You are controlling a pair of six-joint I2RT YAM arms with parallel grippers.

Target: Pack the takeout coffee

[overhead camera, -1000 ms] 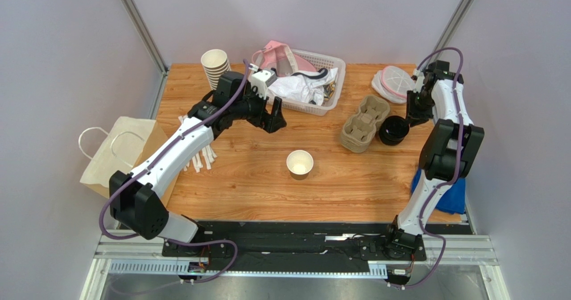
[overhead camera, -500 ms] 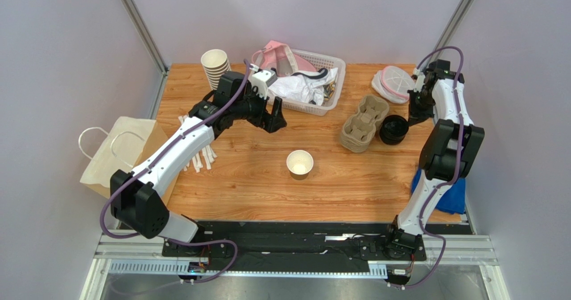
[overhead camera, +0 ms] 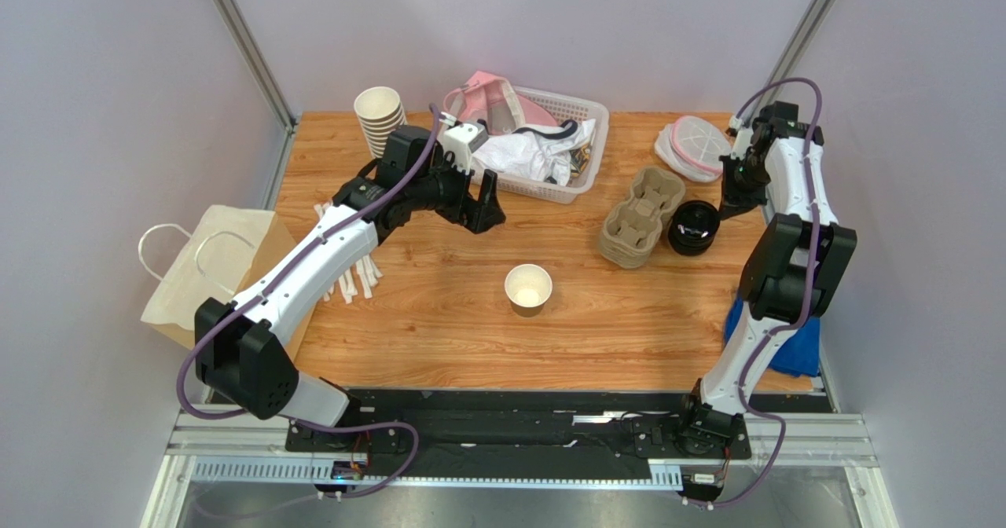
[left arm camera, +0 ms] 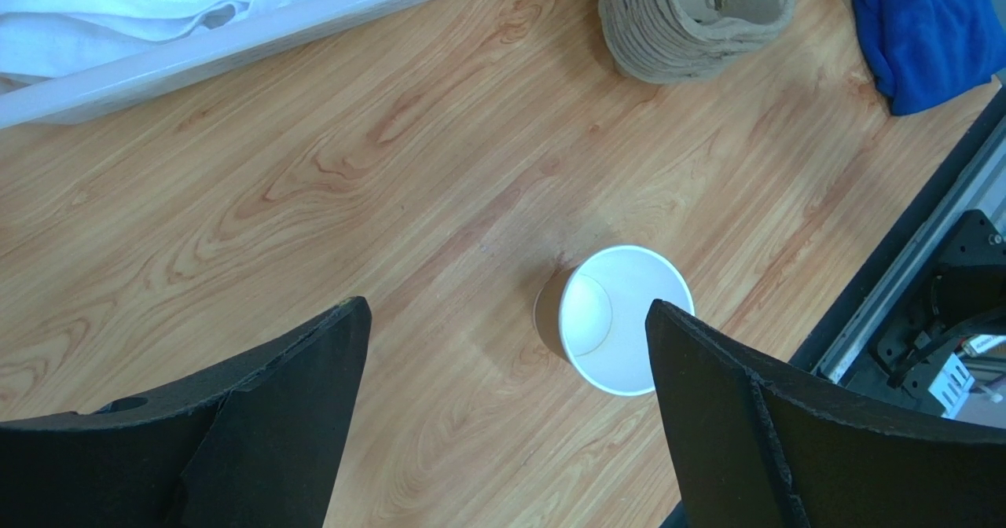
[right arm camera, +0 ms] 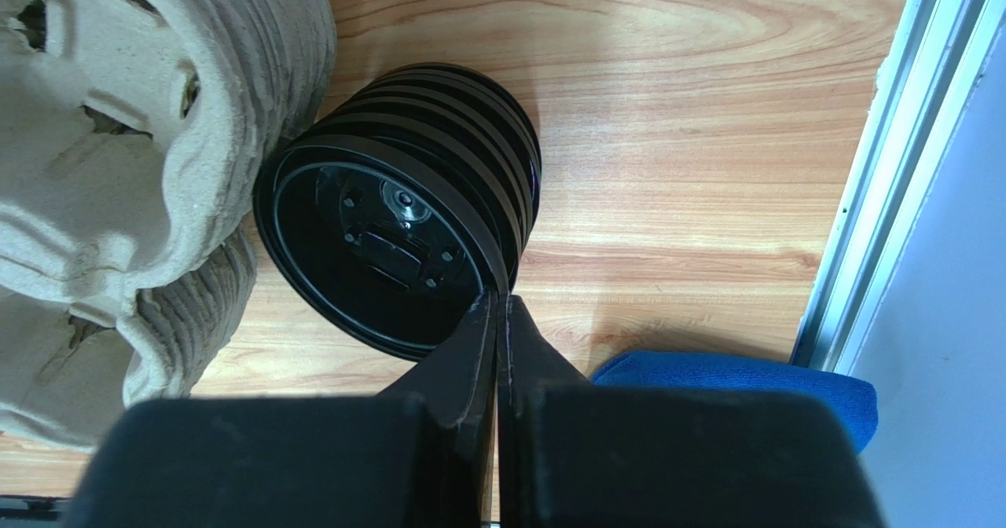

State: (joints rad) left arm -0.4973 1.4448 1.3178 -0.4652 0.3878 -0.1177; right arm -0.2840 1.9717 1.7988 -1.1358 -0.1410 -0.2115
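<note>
Pinching the thin rim of the top lid [right arm camera: 378,245], the right tool [right arm camera: 500,304] has its fingers pressed together with only that edge between their tips. It's a very shallow bite. The lid sits on a nested stack of black lids [right arm camera: 478,116], which touches the pulp cup carrier [right arm camera: 130,139]; a blue cloth [right arm camera: 732,381] lies just beside the stack, on the side away from the carrier.

My worry is that the rim slides out of that fingertip grip on the way up. The lids are also nested tight, so two or three could rise together and spill. The dragged stack could also nudge the carrier.

The paper cup [overhead camera: 528,286] stands upright and lidless, well apart from the carrier, on its side nearer the arm bases. Landing a lid held by one edge squarely on it looks tricky, and a crooked press could tip the light cup.

The left tool [left arm camera: 502,328] hangs above the desk [left arm camera: 354,163] with its fingers wide apart, holding nothing, so the cup has no support.
</note>
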